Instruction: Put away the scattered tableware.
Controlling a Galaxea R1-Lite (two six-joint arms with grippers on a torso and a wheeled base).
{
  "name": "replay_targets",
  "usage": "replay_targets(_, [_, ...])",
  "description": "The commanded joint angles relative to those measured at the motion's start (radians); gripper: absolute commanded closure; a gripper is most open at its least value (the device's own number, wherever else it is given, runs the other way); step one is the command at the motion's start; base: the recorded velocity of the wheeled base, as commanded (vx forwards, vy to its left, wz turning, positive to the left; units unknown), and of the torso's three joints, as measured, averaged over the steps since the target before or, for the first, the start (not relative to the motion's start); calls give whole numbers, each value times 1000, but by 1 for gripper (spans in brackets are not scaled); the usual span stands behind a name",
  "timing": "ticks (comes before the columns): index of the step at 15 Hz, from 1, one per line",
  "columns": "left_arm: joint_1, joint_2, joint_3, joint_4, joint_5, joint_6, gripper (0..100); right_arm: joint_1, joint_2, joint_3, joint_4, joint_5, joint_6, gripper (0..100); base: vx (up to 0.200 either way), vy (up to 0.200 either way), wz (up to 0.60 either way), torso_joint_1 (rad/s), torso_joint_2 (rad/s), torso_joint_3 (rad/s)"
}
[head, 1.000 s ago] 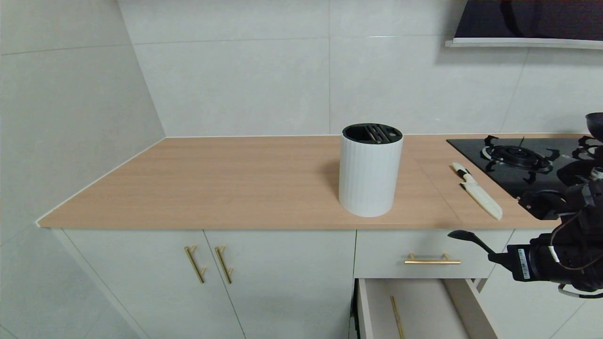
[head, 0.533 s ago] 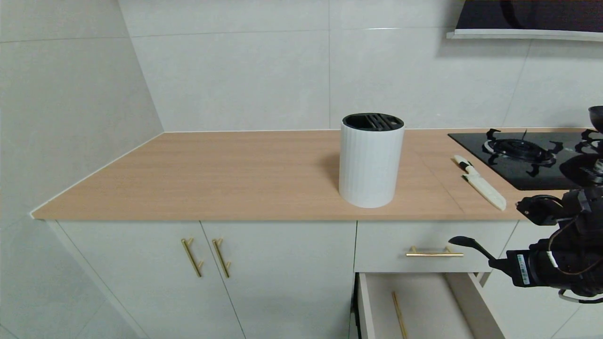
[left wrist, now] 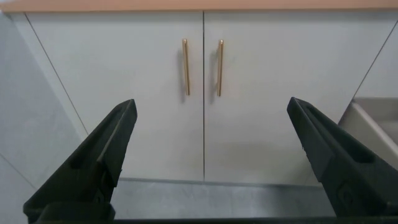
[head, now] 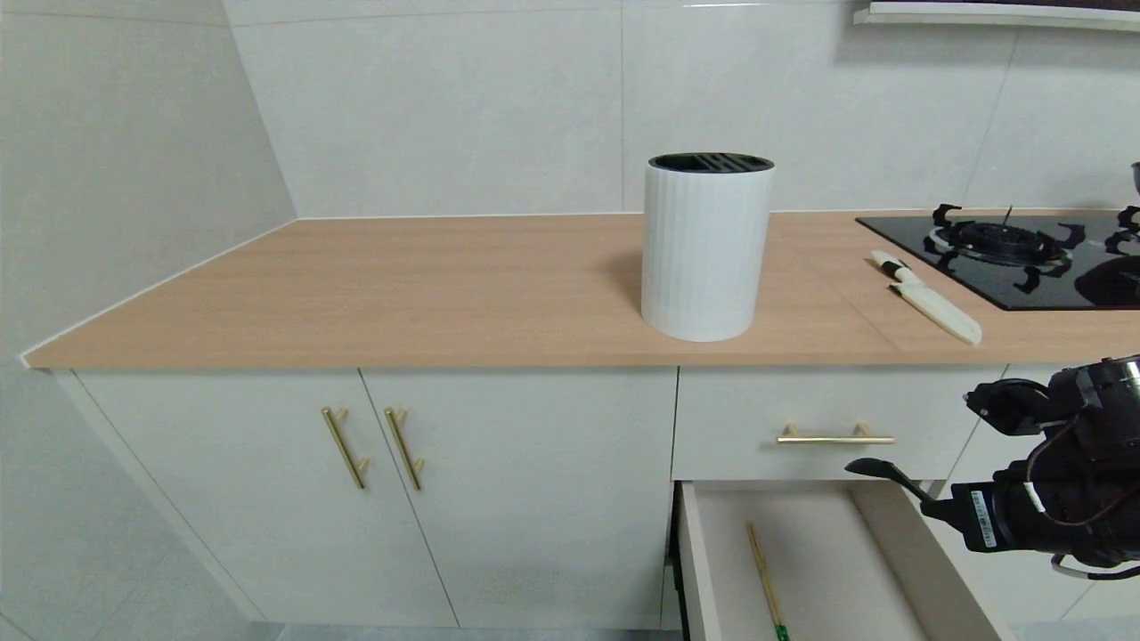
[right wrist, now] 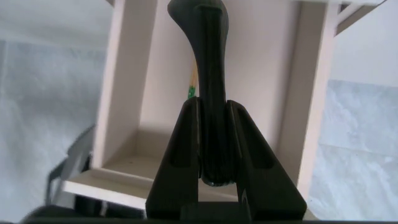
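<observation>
The black spoon (head: pixel 889 475) is sitting in the right gripper (head: pixel 935 509), at the right of the scene, below the level of the counter (head: pixel 401 285). The jaws are pinching its handle from both sides, and its bowl is pointing left, out over the right-hand side of the open drawer (head: pixel 690 570). In the right wrist view the spoon (right wrist: pixel 208 93) is running straight out from between the fingers of the gripper (right wrist: pixel 211 115), with the pale inside of the drawer (right wrist: pixel 121 93) lying beyond it.

A chopstick (head: pixel 764 579) with a green tip is lying lengthwise on the floor of the drawer, left of the spoon. A closed drawer with a gold handle (head: pixel 835 437) is sitting directly above the open one.

Up on the counter, a pale knife (head: pixel 931 300) is lying flat near the right end, its blade pointing toward the near edge, just beside the black stove (head: pixel 1006 254). A white ribbed holder (head: pixel 706 249) with a black slotted top is standing upright to the left of the knife, well apart from it.

The left gripper (left wrist: pixel 211 109) is hanging with its jaws spread wide and nothing between them, facing the pair of cabinet doors (left wrist: pixel 261 93) with gold handles (left wrist: pixel 185 67) under the left part of the counter.
</observation>
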Motion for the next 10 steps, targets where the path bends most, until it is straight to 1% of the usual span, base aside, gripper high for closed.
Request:
replay_targets(1, [1,2,0,-1,1,0,0,1,22,5,-3,0,-2,100,0,0,0,-188,471,281])
replay_targets(5, [1,2,0,-1,1,0,0,1,48,17,-33,0,-2,100,0,0,0,-171,461,293])
replay_targets(10, [1,2,0,-1,1,0,0,2,63,20,-41,-6,-3,100,0,0,0,-138,454,306])
